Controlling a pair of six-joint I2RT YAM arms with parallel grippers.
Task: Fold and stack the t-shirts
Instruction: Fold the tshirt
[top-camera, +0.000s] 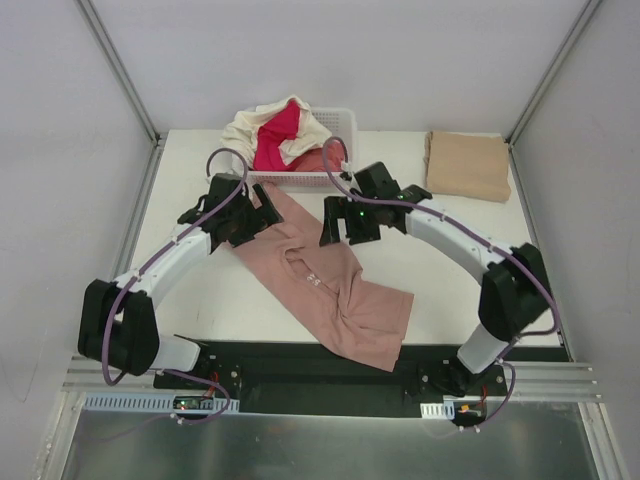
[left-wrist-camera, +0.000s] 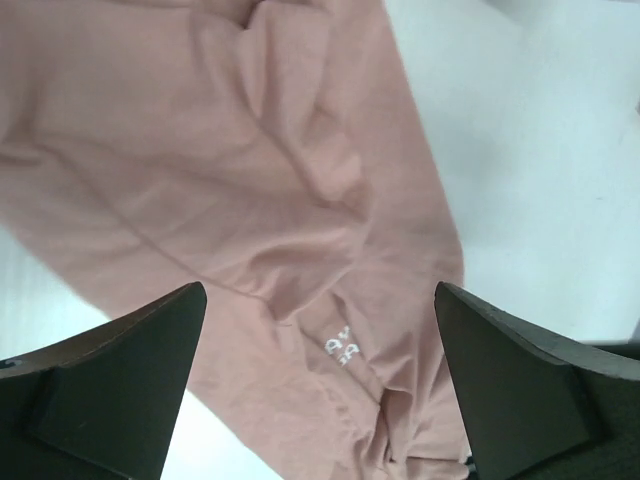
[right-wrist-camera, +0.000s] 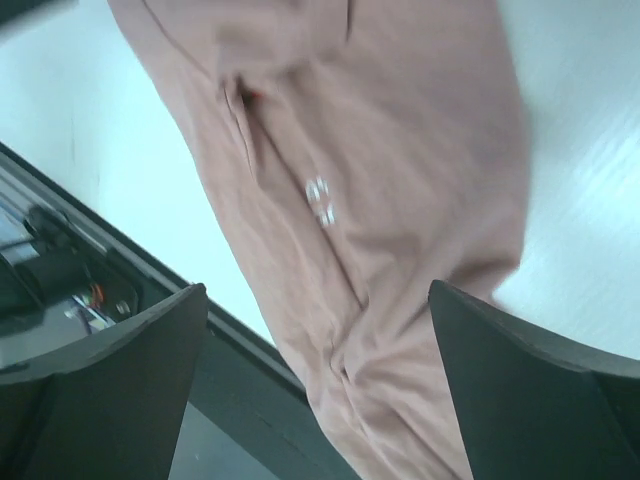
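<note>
A dusty-pink t-shirt (top-camera: 335, 290) lies crumpled and diagonal across the middle of the table, its white print (left-wrist-camera: 342, 346) showing on a fold (right-wrist-camera: 320, 201). My left gripper (top-camera: 252, 222) hovers over the shirt's upper left end, open, with nothing between its fingers (left-wrist-camera: 320, 385). My right gripper (top-camera: 345, 225) hangs just above the shirt's upper right edge, open and empty too (right-wrist-camera: 318, 385). A tan t-shirt (top-camera: 467, 165) lies folded at the back right. Cream (top-camera: 245, 130), magenta (top-camera: 278, 140) and coral (top-camera: 312, 160) t-shirts are heaped in the basket.
The white lattice basket (top-camera: 345, 125) stands at the back centre, right behind both grippers. The black base strip (top-camera: 300, 365) runs along the table's near edge, and the pink shirt's lower end overhangs it. Grey walls close in the table's sides.
</note>
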